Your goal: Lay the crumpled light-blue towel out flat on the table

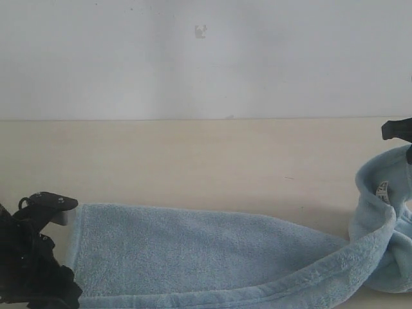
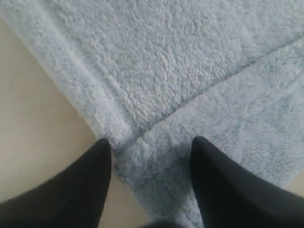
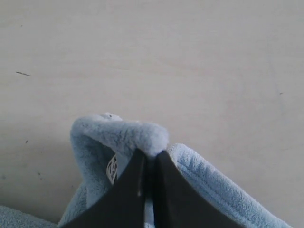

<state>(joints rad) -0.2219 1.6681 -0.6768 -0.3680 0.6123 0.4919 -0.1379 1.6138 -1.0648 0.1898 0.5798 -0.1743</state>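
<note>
On the bench (image 1: 193,161), left claw (image 2: 151,140) hangs wide over the towel (image 1: 193,251); right claw (image 3: 151,153) pinches a fold. Tugging probably drags the free corner.

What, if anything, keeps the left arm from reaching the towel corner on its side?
Probably nothing, so likely yes. The left end effector is open right over that corner of the towel, which lies on the table, and nothing stands between them.
</note>
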